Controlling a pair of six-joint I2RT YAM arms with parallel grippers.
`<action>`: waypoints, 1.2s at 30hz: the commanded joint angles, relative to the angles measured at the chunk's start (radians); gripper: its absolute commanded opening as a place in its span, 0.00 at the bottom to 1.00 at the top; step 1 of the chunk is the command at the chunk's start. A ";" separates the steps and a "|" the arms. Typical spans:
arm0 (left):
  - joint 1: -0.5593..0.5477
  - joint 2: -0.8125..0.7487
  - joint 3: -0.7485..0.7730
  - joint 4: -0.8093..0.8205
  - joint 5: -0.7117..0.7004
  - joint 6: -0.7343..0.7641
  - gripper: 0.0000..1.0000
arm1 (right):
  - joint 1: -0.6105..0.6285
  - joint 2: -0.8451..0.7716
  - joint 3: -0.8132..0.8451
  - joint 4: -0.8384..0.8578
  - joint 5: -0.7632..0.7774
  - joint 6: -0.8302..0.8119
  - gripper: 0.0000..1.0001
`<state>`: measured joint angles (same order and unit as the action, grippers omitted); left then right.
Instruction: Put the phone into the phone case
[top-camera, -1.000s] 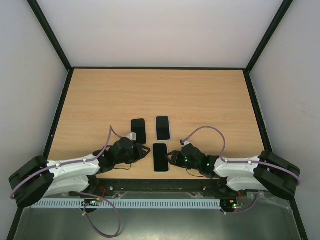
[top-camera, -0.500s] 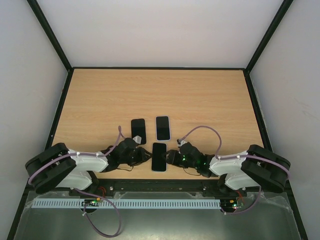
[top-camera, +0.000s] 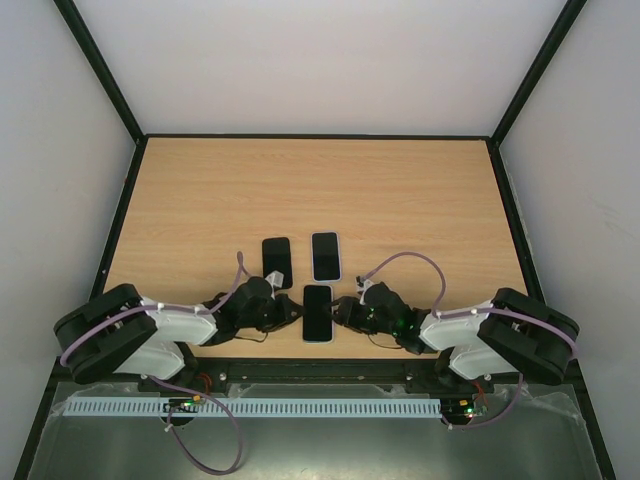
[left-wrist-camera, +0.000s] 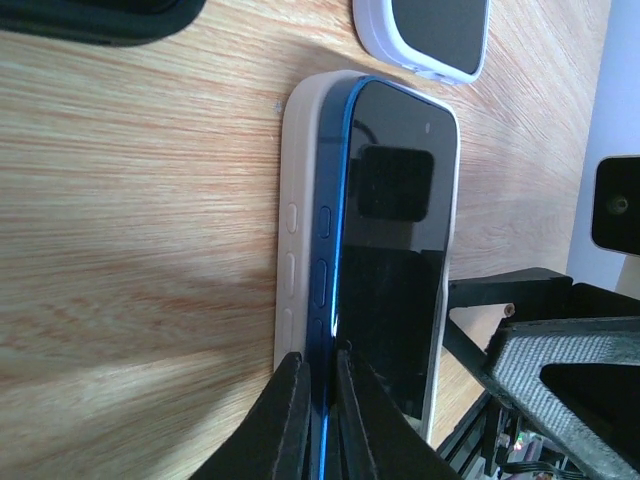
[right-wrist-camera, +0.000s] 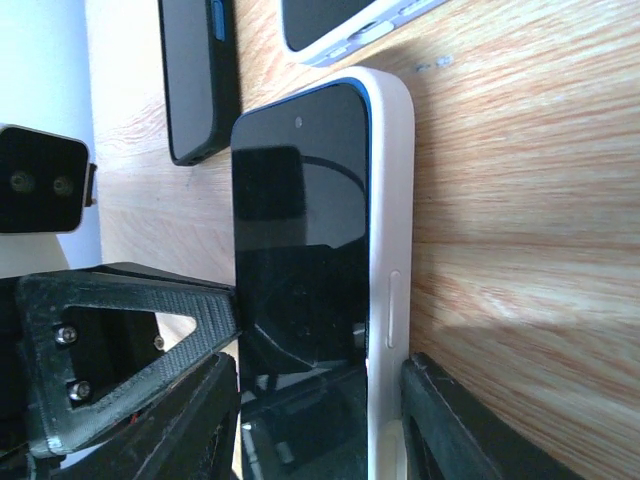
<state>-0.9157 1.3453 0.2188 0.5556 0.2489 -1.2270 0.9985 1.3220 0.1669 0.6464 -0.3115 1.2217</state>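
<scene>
A blue phone (left-wrist-camera: 395, 260) with a black screen lies near the table's front edge, partly in a white phone case (left-wrist-camera: 298, 230). Its left blue edge stands raised above the case wall. My left gripper (left-wrist-camera: 320, 410) is shut on that raised edge at the phone's near end. From the other side, my right gripper (right-wrist-camera: 320, 430) straddles the near end, one finger against the case's (right-wrist-camera: 392, 200) right wall, the other at the phone's (right-wrist-camera: 300, 240) left edge. From above, the phone (top-camera: 318, 313) sits between the left gripper (top-camera: 298, 313) and the right gripper (top-camera: 340, 312).
A phone in a black case (top-camera: 277, 261) and a phone in a white case (top-camera: 326, 256) lie side by side just beyond the held one. The table's front edge is close behind both arms.
The left jaws have closed onto the phone's raised blue edge. Both arms have folded in closer to the phone; the right jaws hardly changed.
</scene>
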 joint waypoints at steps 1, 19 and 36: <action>-0.033 -0.012 -0.025 -0.013 -0.013 -0.033 0.08 | 0.006 -0.045 0.005 0.196 -0.089 0.045 0.45; -0.062 -0.056 -0.034 -0.046 -0.051 -0.086 0.14 | 0.015 0.039 -0.033 0.455 -0.170 0.086 0.46; -0.075 -0.049 -0.056 0.011 -0.042 -0.110 0.16 | 0.014 0.137 -0.003 0.257 -0.097 0.026 0.14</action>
<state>-0.9733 1.2842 0.1825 0.5407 0.1665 -1.3216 1.0039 1.4467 0.1307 0.9165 -0.4164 1.2736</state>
